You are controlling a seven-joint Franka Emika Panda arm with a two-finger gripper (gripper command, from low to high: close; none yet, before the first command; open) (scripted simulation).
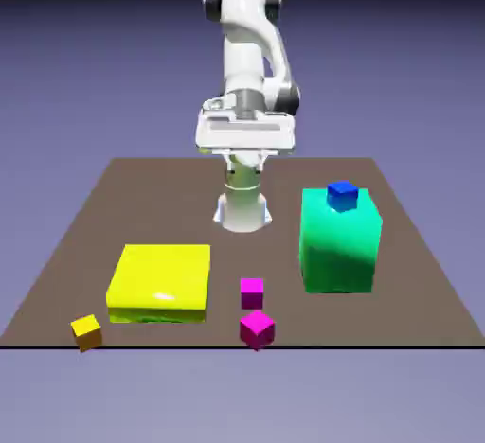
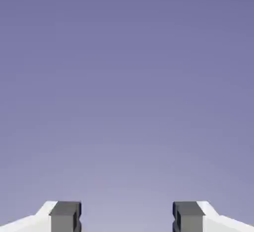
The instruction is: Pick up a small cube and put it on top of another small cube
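Note:
Two small magenta-pink cubes lie near the table's front edge in the exterior view. One small cube (image 1: 252,292) sits just behind the other small cube (image 1: 257,328), close to it but apart. My gripper (image 1: 244,140) hangs high above the back of the table, far from both. In the hand view only the plain backdrop shows. The gripper (image 2: 126,217) is open there, its two grey fingertips (image 2: 65,216) wide apart with nothing between them. No cube appears in the hand view.
A flat yellow block (image 1: 159,282) lies to the exterior view's left of the cubes. A tall green block (image 1: 339,240) stands to their right with a tiny blue cube (image 1: 342,195) on top. A tiny orange-yellow cube (image 1: 86,331) sits at the brown table's (image 1: 114,204) front left corner.

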